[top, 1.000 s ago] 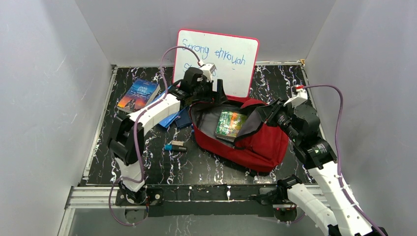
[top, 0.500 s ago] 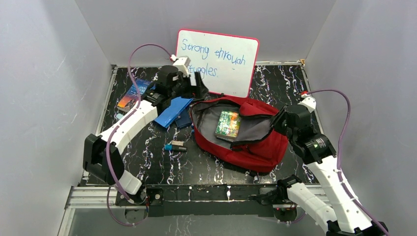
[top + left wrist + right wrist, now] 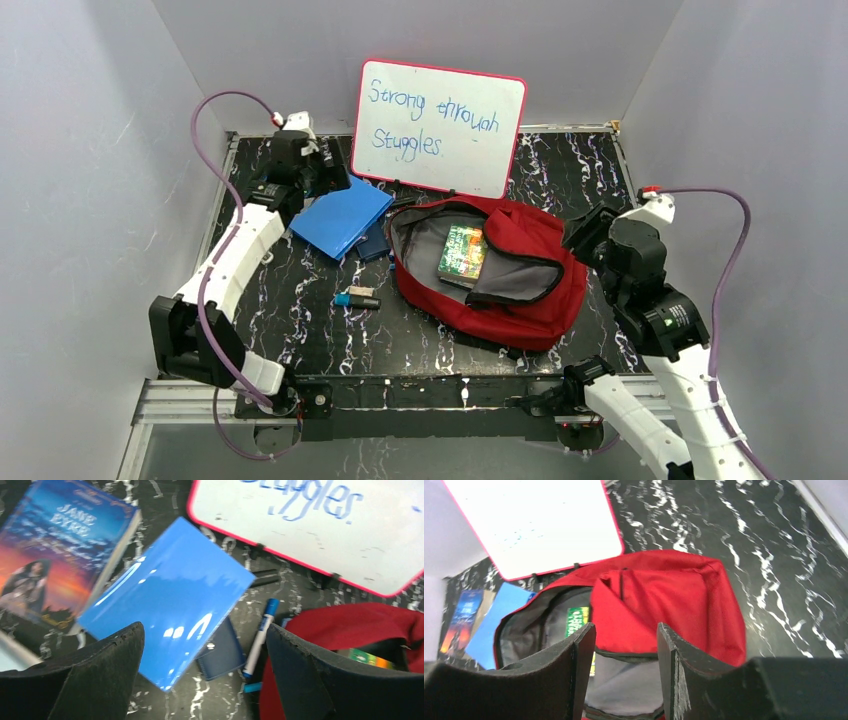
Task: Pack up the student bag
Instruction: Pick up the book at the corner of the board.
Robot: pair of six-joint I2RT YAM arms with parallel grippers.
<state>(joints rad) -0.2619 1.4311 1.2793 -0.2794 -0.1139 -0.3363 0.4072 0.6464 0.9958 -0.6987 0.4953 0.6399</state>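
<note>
Marbled table [image 3: 300, 320]: student bag [image 3: 540, 300] lies beside the right hand [image 3: 625, 630], parted, with a book inside.

Left arm [image 3: 235, 250]: white plastic links, black joint housings, black base block. Right arm [image 3: 700, 398]: same build, white links, black motor housings. Left purple cable [image 3: 197, 125] comes off the wrist in a thin loop; right purple cable [image 3: 746, 222] is the same. Left wrist block [image 3: 296, 124] is small and white with a red spot, and right wrist block [image 3: 655, 207] matches. Left end effector [image 3: 202, 632]: two matte black wedge fingers [image 3: 100, 680], grainy surface. Right end effector [image 3: 625, 627]: same black fingers [image 3: 551, 680], pale scuffed edges.
</note>
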